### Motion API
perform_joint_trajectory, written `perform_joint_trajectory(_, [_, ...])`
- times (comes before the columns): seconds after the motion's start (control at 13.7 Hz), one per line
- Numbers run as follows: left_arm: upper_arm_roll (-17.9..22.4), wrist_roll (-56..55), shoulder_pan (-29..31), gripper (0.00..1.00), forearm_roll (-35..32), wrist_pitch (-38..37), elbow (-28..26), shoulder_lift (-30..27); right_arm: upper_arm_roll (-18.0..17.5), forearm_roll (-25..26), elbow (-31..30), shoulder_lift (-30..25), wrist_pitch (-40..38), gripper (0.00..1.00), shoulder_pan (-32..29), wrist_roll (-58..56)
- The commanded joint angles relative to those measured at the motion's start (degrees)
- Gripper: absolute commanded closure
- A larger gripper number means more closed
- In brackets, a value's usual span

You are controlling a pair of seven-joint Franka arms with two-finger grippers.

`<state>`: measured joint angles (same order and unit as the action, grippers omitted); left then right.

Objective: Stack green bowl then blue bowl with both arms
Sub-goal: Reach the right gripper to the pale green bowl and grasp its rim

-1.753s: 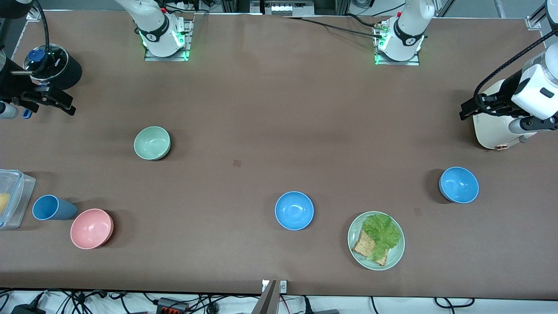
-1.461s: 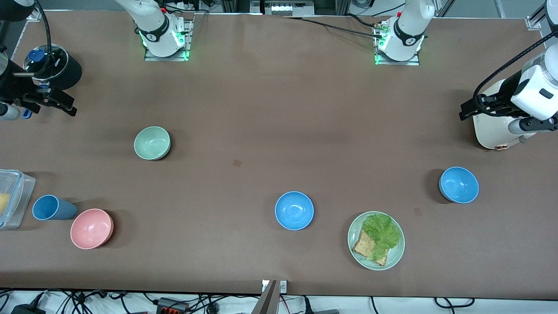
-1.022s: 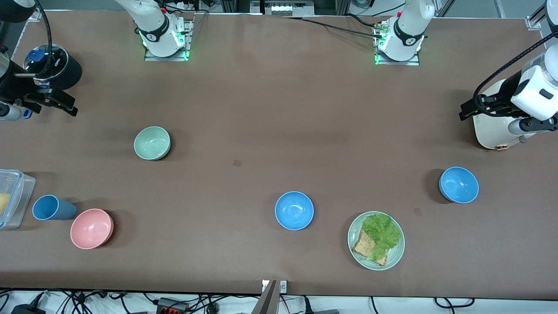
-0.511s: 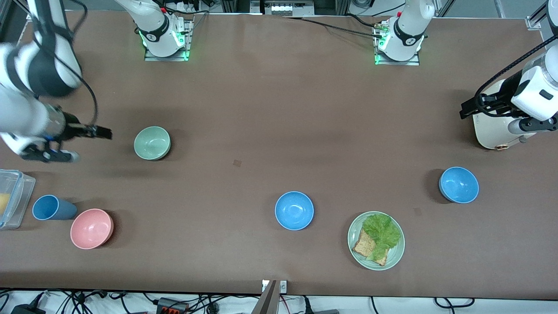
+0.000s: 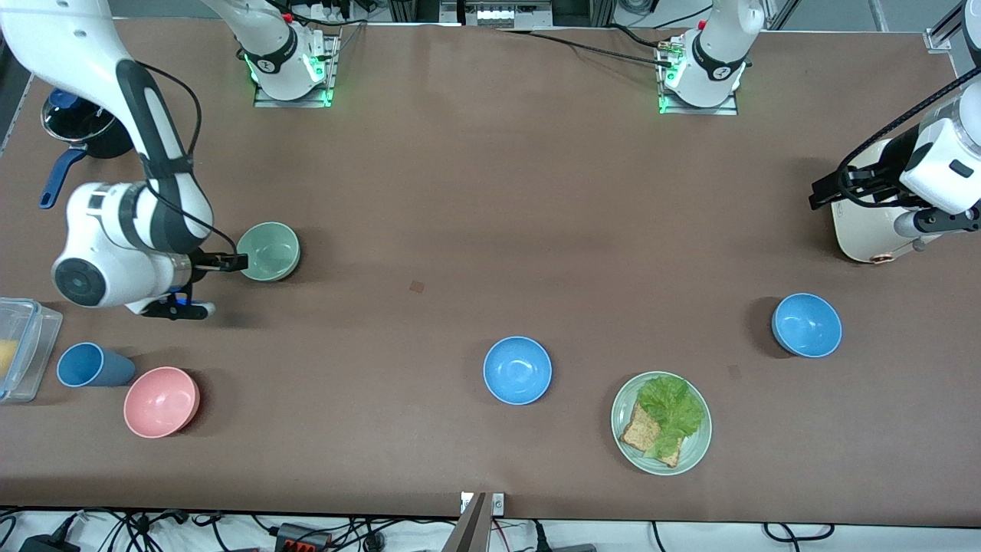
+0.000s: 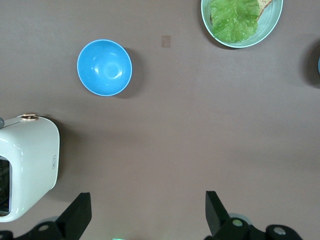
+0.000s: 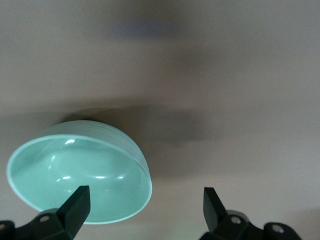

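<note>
Right gripper (image 5: 230, 263) has its fingers spread wide, one tip right at the rim of the green bowl (image 5: 267, 251), which sits on the table (image 5: 460, 199) toward the right arm's end. Left gripper (image 5: 821, 193) waits, fingers spread too, over the white toaster (image 5: 866, 222). One blue bowl (image 5: 806, 325) sits nearer the camera than that toaster; the other blue bowl (image 5: 517, 370) is mid-table.

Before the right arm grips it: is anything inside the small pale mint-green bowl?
Nothing shows inside the pale mint-green bowl: its smooth inner surface is bare. The open right gripper straddles its rim, one finger hiding a small patch. What lies under it is hidden.
</note>
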<state>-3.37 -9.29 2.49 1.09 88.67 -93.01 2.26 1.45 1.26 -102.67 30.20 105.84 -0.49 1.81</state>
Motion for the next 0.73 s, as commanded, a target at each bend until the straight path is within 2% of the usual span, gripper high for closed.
perform_joint_trajectory(0.0, [-0.06, -0.12, 0.41, 0.0, 1.37, -0.6, 0.2, -0.06, -0.75, 0.15, -1.47, 0.65, 0.24, 0.0, -1.17, -0.5])
perform_joint_trajectory(0.22, [-0.06, 0.06, 0.41, 0.0, 1.37, -0.95, 0.2, -0.06, -0.84, -0.12, -3.32, 0.65, 0.33, 0.0, -1.35, 0.46])
perform_joint_trajectory(0.29, [-0.06, 0.41, 0.41, 0.0, 1.37, -1.21, 0.11, -0.06, -0.84, -0.12, -4.11, 0.74, 0.42, 0.09, -1.35, 0.56])
perform_joint_trajectory(0.37, [-0.06, 0.84, 0.41, 0.0, 1.28, -1.48, 0.11, -0.06, -0.75, -0.12, -4.98, 0.74, 0.76, 0.25, -1.18, 0.65])
perform_joint_trajectory(0.58, [-0.06, 0.94, 0.41, 0.0, 1.37, -2.53, 0.11, 0.64, -0.84, -0.2, -4.56, 0.65, 0.5, 0.93, -0.92, 0.65])
perform_joint_trajectory(0.66, [0.03, 0.94, 0.59, 0.0, 1.37, -3.32, 0.11, 1.08, -0.84, -0.29, -4.55, 0.65, 0.42, 1.0, -0.91, 0.73])
